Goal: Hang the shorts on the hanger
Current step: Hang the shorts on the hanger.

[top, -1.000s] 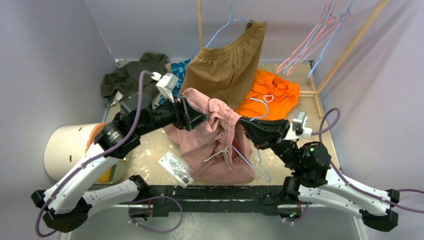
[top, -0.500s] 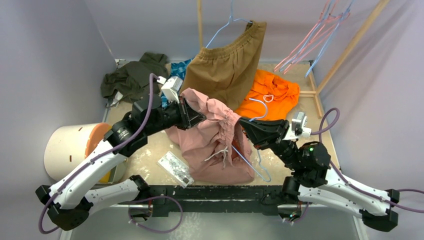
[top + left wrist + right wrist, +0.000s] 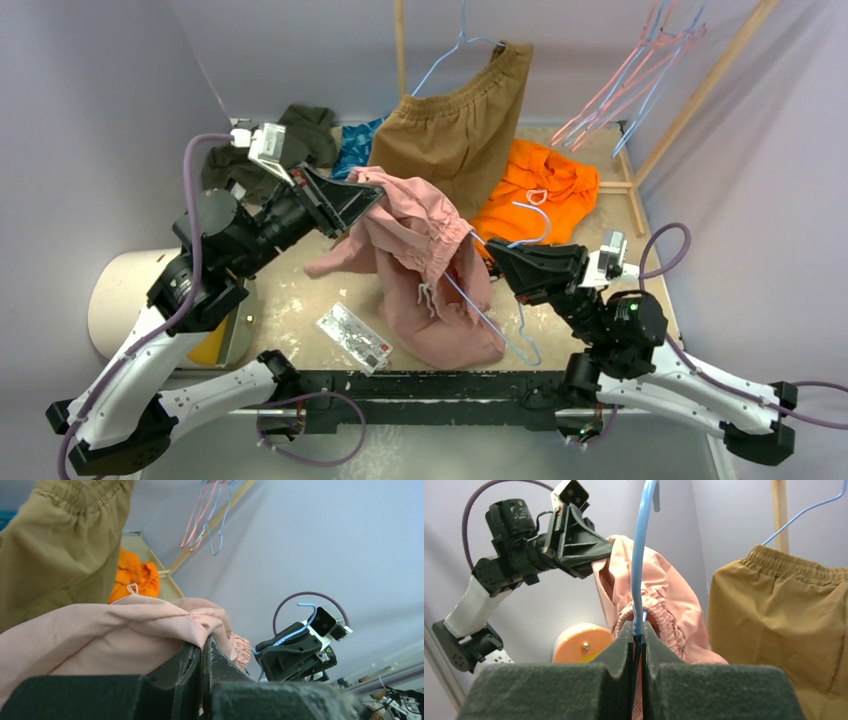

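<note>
The dusty-pink shorts (image 3: 420,270) hang lifted above the table, their lower part resting on it. My left gripper (image 3: 375,195) is shut on a fold of their fabric at the upper left; in the left wrist view the cloth (image 3: 100,635) is pinched between the closed fingertips of that gripper (image 3: 205,640). My right gripper (image 3: 490,255) is shut on the light-blue wire hanger (image 3: 480,315), just right of the shorts. The hanger's wire (image 3: 640,555) rises from the right gripper's closed jaws (image 3: 638,627), with the gathered waistband (image 3: 664,620) bunched around it.
Tan-brown shorts (image 3: 455,130) hang on another blue hanger at the back. An orange garment (image 3: 540,190) lies behind the right gripper, a dark green one (image 3: 260,150) at the back left. Spare hangers (image 3: 640,80) hang on a wooden rack. A plastic packet (image 3: 352,337) and a round tub (image 3: 140,300) sit nearby.
My left gripper has closed on the shorts' fabric and pulled it up and to the left, stretching the shorts out. The right gripper has shifted slightly with the hanger.
</note>
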